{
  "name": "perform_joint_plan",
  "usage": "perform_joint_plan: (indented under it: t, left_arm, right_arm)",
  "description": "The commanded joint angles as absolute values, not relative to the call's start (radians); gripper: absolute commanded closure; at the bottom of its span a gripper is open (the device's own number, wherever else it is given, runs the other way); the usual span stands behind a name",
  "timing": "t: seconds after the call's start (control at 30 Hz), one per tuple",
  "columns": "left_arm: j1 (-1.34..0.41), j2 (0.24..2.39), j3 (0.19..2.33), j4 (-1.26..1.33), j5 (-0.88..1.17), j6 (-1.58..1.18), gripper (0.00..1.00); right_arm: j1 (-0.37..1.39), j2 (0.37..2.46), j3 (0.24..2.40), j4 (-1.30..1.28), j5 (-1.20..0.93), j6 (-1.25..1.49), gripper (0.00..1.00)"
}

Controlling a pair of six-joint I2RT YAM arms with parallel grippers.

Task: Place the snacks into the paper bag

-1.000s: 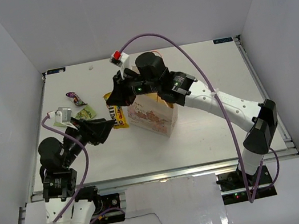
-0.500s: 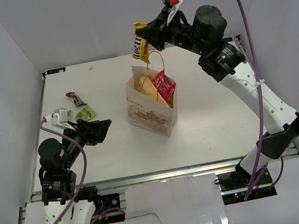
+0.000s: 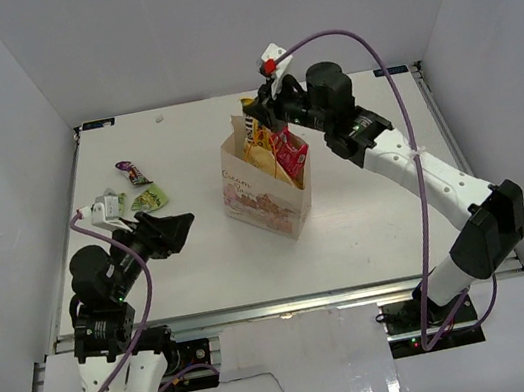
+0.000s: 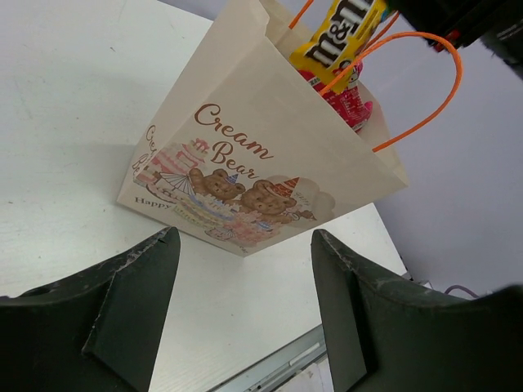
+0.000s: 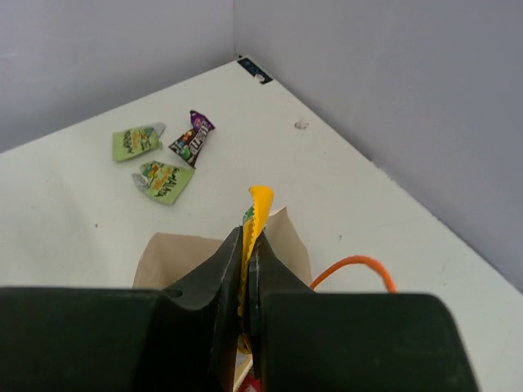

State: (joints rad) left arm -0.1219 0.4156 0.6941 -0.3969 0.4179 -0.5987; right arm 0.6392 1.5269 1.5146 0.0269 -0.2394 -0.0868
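Observation:
The beige paper bag (image 3: 264, 196) stands upright mid-table, orange handles up; it also shows in the left wrist view (image 4: 245, 155). A golden chip bag (image 3: 259, 154) and a red-pink packet (image 3: 288, 155) stick out of it. My right gripper (image 3: 255, 122) is shut on a yellow candy packet (image 3: 254, 136) and holds it upright over the bag's mouth, its lower end at the opening (image 4: 339, 37). In the right wrist view the packet (image 5: 260, 208) is pinched between my fingers above the bag (image 5: 176, 257). My left gripper (image 3: 182, 226) is open and empty, left of the bag.
A purple packet (image 3: 130, 171) and two light green packets (image 3: 149, 199) (image 3: 110, 207) lie on the table at the far left; they also show in the right wrist view (image 5: 191, 137) (image 5: 163, 178) (image 5: 136, 140). White walls enclose the table.
My right gripper had the yellow packet in the air beside the open left gripper, lifted it high, and has now come down to the bag's mouth. The left arm barely moved.

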Motion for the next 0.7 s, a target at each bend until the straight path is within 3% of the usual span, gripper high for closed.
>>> perform_joint_plan:
  t: [0.0,0.37,0.43,0.53,0.67]
  left_arm:
    - [-0.123,0.408,0.678,-0.405,0.4,-0.606,0.24]
    - [-0.123,0.434,0.675,-0.406,0.37,-0.609,0.24]
    - [-0.123,0.439,0.678,-0.417,0.319,-0.621,0.2]
    - [-0.123,0.465,0.681,-0.425,0.273,-0.627,0.18]
    - [-0.121,0.541,0.687,-0.417,0.223,-0.617,0.17]
  right_arm:
    - [0.67,1.5,1.464,0.138,-0.259,-0.088,0.92]
    - [0.73,1.52,1.356,0.17,-0.244,0.054,0.9]
    - [0.732,1.528,1.339,0.175,-0.239,0.045,0.88]
    - [0.73,1.537,1.309,0.175,-0.271,0.015,0.76]
    - [0.73,1.531,1.316,0.143,-0.35,-0.041,0.51]
